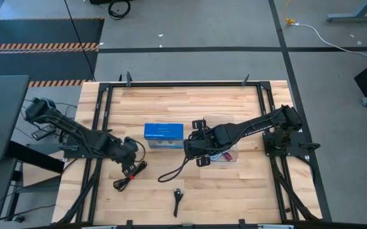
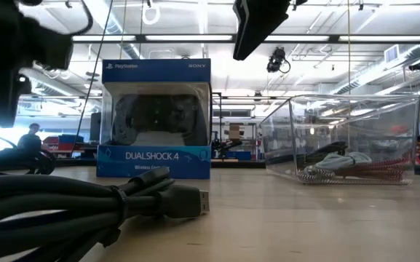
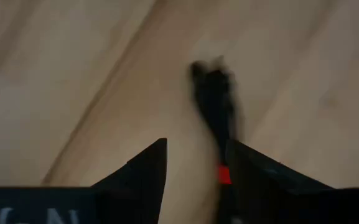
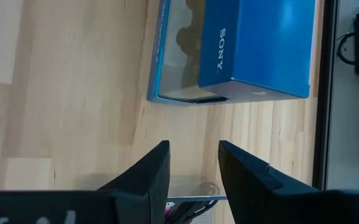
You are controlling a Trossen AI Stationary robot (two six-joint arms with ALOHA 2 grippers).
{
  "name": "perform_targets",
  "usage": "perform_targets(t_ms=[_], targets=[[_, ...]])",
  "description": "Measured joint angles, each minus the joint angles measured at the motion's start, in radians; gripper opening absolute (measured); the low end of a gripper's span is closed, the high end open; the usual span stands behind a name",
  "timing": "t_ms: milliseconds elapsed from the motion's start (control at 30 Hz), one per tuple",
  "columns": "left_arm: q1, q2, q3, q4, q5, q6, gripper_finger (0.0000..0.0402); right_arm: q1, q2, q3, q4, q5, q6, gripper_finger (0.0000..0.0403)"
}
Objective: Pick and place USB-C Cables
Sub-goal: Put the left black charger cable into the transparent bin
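Note:
My left gripper (image 1: 132, 162) (image 3: 195, 144) is open and points down at a bundled black cable (image 1: 129, 176) (image 3: 213, 99) on the wood near the table's left. My right gripper (image 1: 196, 152) (image 4: 193, 144) hangs open with nothing between its fingers, between the blue box (image 1: 163, 133) (image 4: 254, 43) and the clear tray (image 1: 229, 157) (image 2: 348, 138). The gripper's own black cable (image 1: 173, 172) hangs in a loop from it. Another short black cable (image 1: 177, 201) lies near the front edge. The tray holds black, white-braided and red cords (image 2: 355, 166).
The blue box (image 2: 155, 120) stands upright at the table's middle. A thick bundled black cable with its plug (image 2: 86, 211) lies close to the low camera. Black frame rails (image 1: 100, 121) run along the table's sides and far edge. Bare wood lies at the far half.

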Motion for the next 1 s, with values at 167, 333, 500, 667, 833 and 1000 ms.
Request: perform_targets(t_ms=[167, 333, 500, 667, 833, 1000], targets=[[-0.047, 0.121, 0.000, 0.058, -0.021, -0.019, 0.0176, 0.000, 0.000, 0.000, 0.000, 0.000, 0.008, 0.0142], [-0.088, 0.187, 0.000, 0.157, -0.012, -0.045, 0.0188, 0.000, 0.000, 0.000, -0.002, 0.000, 0.019, 0.0142], [-0.134, 0.228, 0.000, 0.168, -0.013, -0.085, 0.0192, 0.000, 0.000, 0.000, -0.005, 0.000, 0.042, 0.0142], [-0.165, 0.295, 0.000, 0.202, -0.027, -0.108, 0.0192, 0.000, 0.000, 0.000, -0.005, 0.000, 0.054, 0.0142], [-0.171, 0.351, 0.000, 0.272, -0.069, -0.110, 0.0192, 0.000, 0.000, 0.000, -0.005, 0.000, 0.076, 0.0142], [-0.174, 0.362, 0.000, 0.268, -0.098, -0.108, 0.0181, 0.000, 0.000, 0.000, -0.020, 0.000, 0.103, 0.0142]])
